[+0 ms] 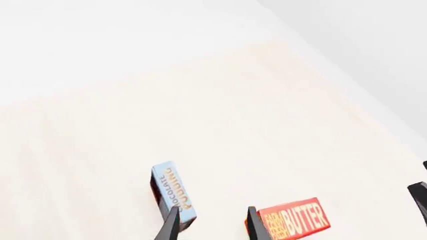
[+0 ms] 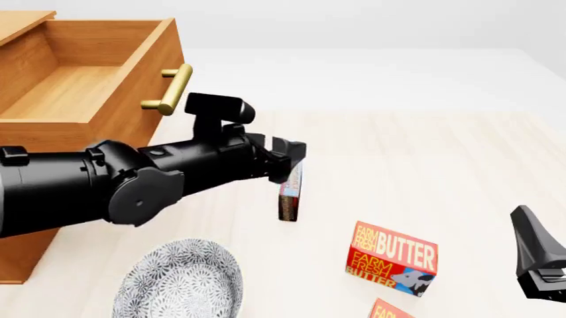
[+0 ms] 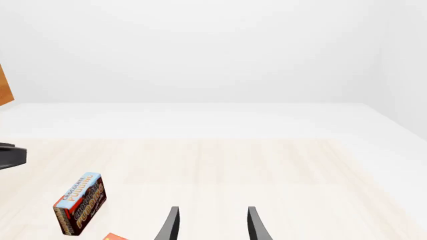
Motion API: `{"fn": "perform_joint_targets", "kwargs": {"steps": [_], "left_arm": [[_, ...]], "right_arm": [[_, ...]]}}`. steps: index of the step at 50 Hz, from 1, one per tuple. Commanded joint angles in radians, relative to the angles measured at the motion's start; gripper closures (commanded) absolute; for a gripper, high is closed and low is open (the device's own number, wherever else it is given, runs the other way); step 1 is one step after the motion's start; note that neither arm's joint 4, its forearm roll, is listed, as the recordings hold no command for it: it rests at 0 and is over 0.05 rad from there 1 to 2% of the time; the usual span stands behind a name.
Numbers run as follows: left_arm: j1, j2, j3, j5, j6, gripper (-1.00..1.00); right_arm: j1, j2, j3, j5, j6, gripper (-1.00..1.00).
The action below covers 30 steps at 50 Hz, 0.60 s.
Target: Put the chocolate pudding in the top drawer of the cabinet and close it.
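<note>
The chocolate pudding (image 2: 290, 192) stands on its edge on the table, blue top part up, brown part down. My left gripper (image 2: 289, 158) hovers right over its top end, open; in the left wrist view the pudding (image 1: 173, 192) lies beside one fingertip (image 1: 169, 226), not between the fingers. The cabinet (image 2: 18, 258) stands at far left with its top drawer (image 2: 79, 86) pulled out and nothing showing in it, brass handle (image 2: 168, 89) facing the table. At the right edge my right gripper (image 2: 539, 265) is open and holds nothing, and its wrist view also shows the pudding (image 3: 80, 202).
A red butter box (image 2: 391, 258) lies right of the pudding, and a second butter box (image 2: 389, 310) shows at the bottom edge. A patterned grey plate (image 2: 181, 281) sits in front of the cabinet under my left arm.
</note>
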<state>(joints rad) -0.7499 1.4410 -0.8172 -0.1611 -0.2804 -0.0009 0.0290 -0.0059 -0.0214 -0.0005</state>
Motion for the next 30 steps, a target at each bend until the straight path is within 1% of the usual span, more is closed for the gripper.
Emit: {"fn": "perform_joint_targets", "kwargs": {"steps": [1, 5, 7, 8, 13, 18, 22, 24, 30], "left_arm": [[0.044, 0.064, -0.023, 0.013, -0.038, -1.0], [0.048, 0.083, -0.022, 0.005, -0.049, -1.0], [0.062, 0.081, 0.002, -0.028, -0.094, -1.0], [0.079, 0.082, 0.011, -0.034, -0.097, -1.0], [0.077, 0.092, 0.016, -0.041, -0.107, -1.0], [0.093, 0.093, 0.007, -0.012, -0.104, -1.0], [0.106, 0.095, 0.008, -0.007, -0.12, -1.0], [0.108, 0.1, 0.005, -0.003, -0.116, -1.0], [0.109, 0.114, 0.004, -0.009, -0.125, -1.0]], "right_arm": [[0.0, 0.0, 0.0, 0.0, 0.0, -1.0], [0.0, 0.0, 0.0, 0.0, 0.0, -1.0], [0.0, 0.0, 0.0, 0.0, 0.001, -1.0], [0.0, 0.0, 0.0, 0.0, -0.001, -1.0], [0.0, 0.001, 0.0, 0.0, 0.001, -1.0], [0.0, 0.0, 0.0, 0.0, 0.0, -1.0], [0.0, 0.0, 0.0, 0.0, 0.0, -1.0], [0.0, 0.0, 0.0, 0.0, 0.0, -1.0], [0.0, 0.0, 0.0, 0.0, 0.0, -1.0]]}}
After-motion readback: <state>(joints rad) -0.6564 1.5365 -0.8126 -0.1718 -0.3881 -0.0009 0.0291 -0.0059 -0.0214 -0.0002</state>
